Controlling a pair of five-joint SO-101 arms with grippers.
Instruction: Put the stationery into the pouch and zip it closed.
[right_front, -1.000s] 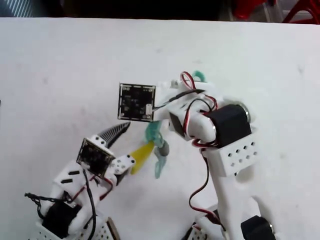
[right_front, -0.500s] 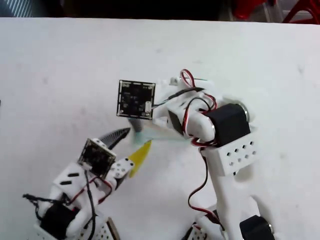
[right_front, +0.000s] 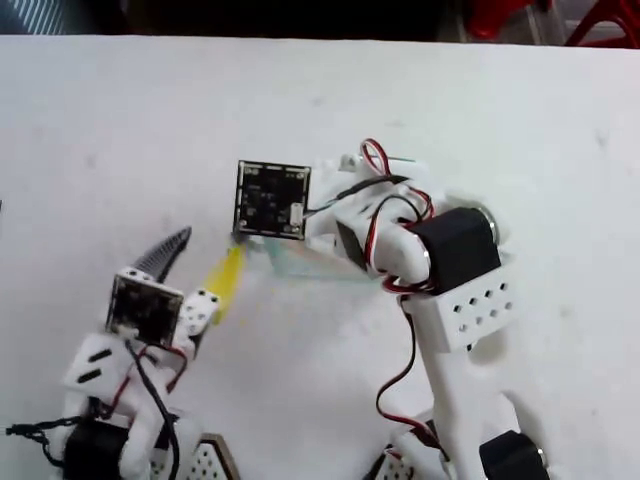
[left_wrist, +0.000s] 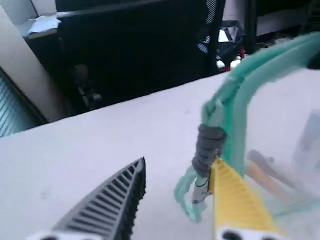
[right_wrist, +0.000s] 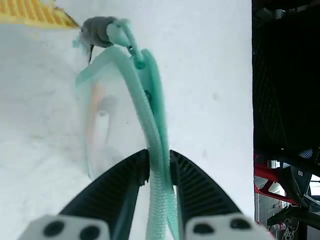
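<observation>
Zipping is the step in hand, I judge. My left hand (right_front: 210, 245), at 8 o'clock on the table (right_front: 120, 120), is spread, zipper pull (left_wrist: 207, 145) just beside its yellow finger (left_wrist: 235, 200). At centre the pouch (right_wrist: 150, 90) holds stationery (right_wrist: 95, 115); my right hand (right_wrist: 159, 152) pinches its teal edge. Next: pinch pull, draw along.

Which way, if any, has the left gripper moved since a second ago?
Yes. In the high view the left gripper slid left, from below the right arm's camera board to its lower left corner.
</observation>
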